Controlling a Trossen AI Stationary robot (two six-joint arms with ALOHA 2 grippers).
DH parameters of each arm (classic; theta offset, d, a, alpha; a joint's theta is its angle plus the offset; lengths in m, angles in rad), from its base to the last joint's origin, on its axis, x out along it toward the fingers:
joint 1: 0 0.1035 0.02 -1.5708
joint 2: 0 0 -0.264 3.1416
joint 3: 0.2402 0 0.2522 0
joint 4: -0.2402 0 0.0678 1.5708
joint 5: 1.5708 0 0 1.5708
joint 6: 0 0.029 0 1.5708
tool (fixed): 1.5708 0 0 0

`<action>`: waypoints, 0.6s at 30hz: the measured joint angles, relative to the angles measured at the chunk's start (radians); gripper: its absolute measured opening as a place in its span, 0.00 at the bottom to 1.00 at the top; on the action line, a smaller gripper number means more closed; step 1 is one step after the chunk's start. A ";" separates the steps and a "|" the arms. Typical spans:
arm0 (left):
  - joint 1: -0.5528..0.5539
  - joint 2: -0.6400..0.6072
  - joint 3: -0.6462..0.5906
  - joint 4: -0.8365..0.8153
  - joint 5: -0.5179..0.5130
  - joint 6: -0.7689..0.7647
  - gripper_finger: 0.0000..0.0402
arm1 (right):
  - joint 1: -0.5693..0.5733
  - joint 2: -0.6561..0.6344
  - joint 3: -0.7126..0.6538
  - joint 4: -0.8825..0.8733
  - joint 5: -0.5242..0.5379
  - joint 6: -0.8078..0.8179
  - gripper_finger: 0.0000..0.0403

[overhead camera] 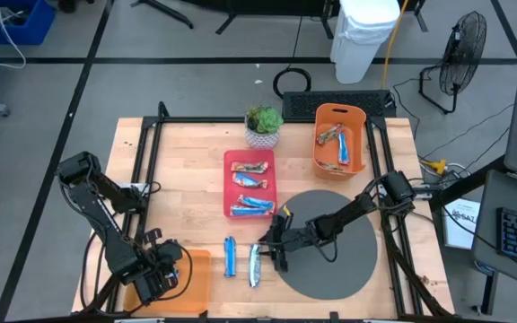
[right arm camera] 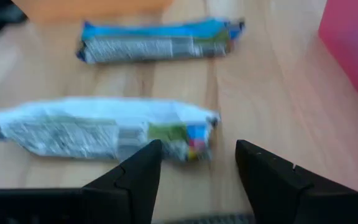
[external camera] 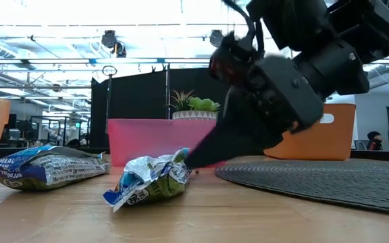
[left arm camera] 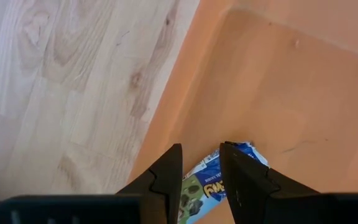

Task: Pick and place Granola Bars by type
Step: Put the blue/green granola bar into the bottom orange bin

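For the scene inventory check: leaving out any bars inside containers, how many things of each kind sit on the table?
Orange bin and orange tray: 2
Red tray: 1
Potted plant: 1
Grey round mat: 1
Loose granola bars on the wood: 2
Total: 7

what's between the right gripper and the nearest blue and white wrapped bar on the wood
Nothing: the right wrist view shows bare wood between the right gripper and the crinkled blue-and-white bar.

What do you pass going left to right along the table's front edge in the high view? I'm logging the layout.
Left hand over the orange tray → blue bar → silvery bar → right hand → round grey mat.
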 joint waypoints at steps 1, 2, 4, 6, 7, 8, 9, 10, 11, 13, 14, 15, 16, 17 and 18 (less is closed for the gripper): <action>0.000 0.000 0.000 0.000 0.000 0.000 0.28 | 0.000 0.000 0.000 -0.017 0.000 0.003 0.49; 0.000 0.000 0.000 0.000 0.000 0.000 0.28 | 0.000 0.000 0.000 -0.028 0.001 0.003 0.48; 0.000 0.000 0.000 0.000 0.000 0.000 0.28 | 0.000 0.000 0.000 -0.031 0.002 0.004 0.43; 0.000 0.000 0.000 0.000 0.000 0.000 0.28 | 0.000 0.000 0.000 -0.032 0.002 -0.003 0.36; 0.000 0.000 0.000 0.000 0.000 0.000 0.28 | 0.000 0.000 0.000 -0.032 0.001 -0.007 0.31; 0.000 0.000 0.000 0.000 0.000 0.000 0.28 | 0.000 0.000 0.000 -0.027 0.000 -0.017 0.26; 0.000 0.000 0.000 0.000 0.000 0.000 0.28 | 0.000 0.000 0.000 -0.021 0.000 -0.028 0.21; 0.000 0.000 0.000 0.000 0.000 0.000 0.28 | 0.000 0.000 0.000 -0.016 -0.002 -0.039 0.15; 0.000 0.000 0.000 0.000 0.000 0.000 0.28 | 0.000 0.000 0.000 -0.009 -0.014 -0.051 0.10; 0.000 0.000 0.000 0.000 0.000 0.000 0.28 | 0.000 0.000 0.000 0.013 -0.054 -0.070 0.03; 0.000 0.000 0.000 0.000 0.000 0.000 0.28 | 0.000 0.000 0.000 0.025 -0.064 -0.073 0.02; 0.000 0.000 0.000 0.000 0.000 0.000 0.28 | 0.000 0.000 0.000 0.040 -0.078 -0.074 0.03; 0.000 0.000 0.000 0.000 0.000 0.000 0.28 | 0.000 0.000 0.000 0.057 -0.079 -0.071 0.04; 0.000 0.000 0.000 0.000 0.000 0.000 0.28 | 0.000 0.000 0.000 0.068 -0.080 -0.066 0.05; 0.000 0.000 0.000 0.000 0.000 0.000 0.28 | 0.000 0.000 0.000 0.080 -0.079 -0.061 0.07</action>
